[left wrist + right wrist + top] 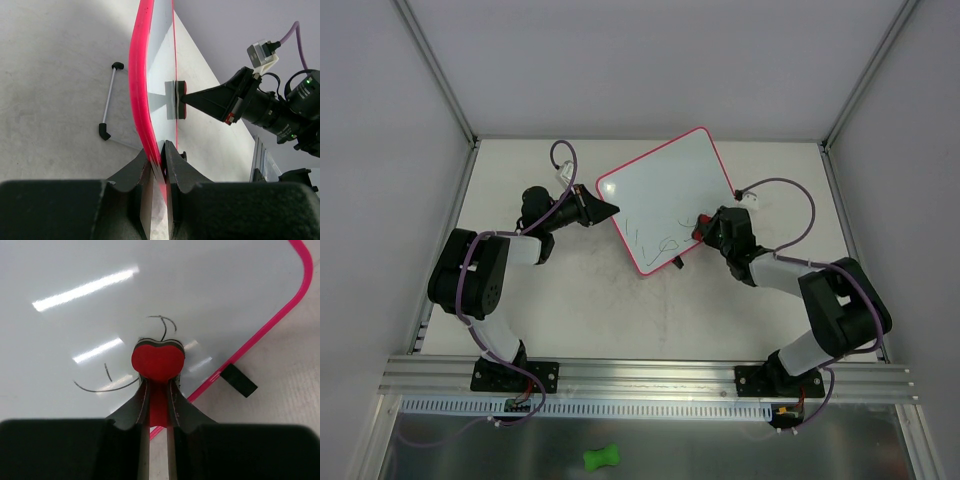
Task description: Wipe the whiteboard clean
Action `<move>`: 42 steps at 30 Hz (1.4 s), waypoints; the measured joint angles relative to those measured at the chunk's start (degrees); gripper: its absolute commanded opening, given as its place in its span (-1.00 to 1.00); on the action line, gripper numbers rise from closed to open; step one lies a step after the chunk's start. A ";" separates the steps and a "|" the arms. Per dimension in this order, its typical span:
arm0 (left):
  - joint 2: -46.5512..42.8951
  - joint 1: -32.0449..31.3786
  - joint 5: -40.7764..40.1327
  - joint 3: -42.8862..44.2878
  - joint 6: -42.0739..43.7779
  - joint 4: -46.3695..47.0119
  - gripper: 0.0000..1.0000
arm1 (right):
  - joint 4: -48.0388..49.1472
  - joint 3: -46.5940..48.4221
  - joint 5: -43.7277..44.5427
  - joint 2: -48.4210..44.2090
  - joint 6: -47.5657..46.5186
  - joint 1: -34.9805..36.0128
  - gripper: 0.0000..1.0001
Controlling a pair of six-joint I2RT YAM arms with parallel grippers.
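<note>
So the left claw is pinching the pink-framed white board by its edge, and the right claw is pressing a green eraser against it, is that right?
Not quite. The small eraser in the right claw is red, not green; the right wrist view shows it clearly. The rest stands: the left claw pinches the flat white board with the thin pink frame by its edge.

whiteboard (pixel 660 185): glossy white, hot pink frame, few thin dark squiggles
eraser (pixel 157 360): red, with a dark felt layer
left gripper (pixel 160 152): plain black
right gripper (pixel 158 385): black too
cables (pixel 790 185): purple
table (pixel 650 310): off-white, kinda smudgy grey
</note>
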 measured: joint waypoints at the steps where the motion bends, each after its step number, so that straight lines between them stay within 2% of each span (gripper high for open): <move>1: 0.00 0.00 0.00 0.02 0.00 0.00 -1.00 | 0.31 -0.13 1.18 -0.02 0.00 1.16 -0.99; 10: 0.00 0.07 -0.22 0.11 0.02 -0.13 -1.00 | 4.11 -0.44 7.28 0.44 -1.95 9.90 -0.99; 17: 0.00 0.17 -0.79 0.11 0.02 -0.17 -1.00 | 5.11 1.05 9.07 1.44 -5.44 13.09 -0.99; 28: 0.00 0.31 -0.79 0.11 0.02 -0.17 -1.00 | -4.57 11.02 3.98 2.89 -11.34 14.36 -0.99; 35: 0.00 0.28 -0.98 0.11 0.04 -0.37 -1.00 | -6.21 11.76 -1.44 3.04 -8.55 10.91 -0.99; 42: 0.00 0.26 -0.96 0.11 0.04 -0.55 -1.00 | -5.25 9.44 -8.26 2.89 -4.79 0.46 -0.99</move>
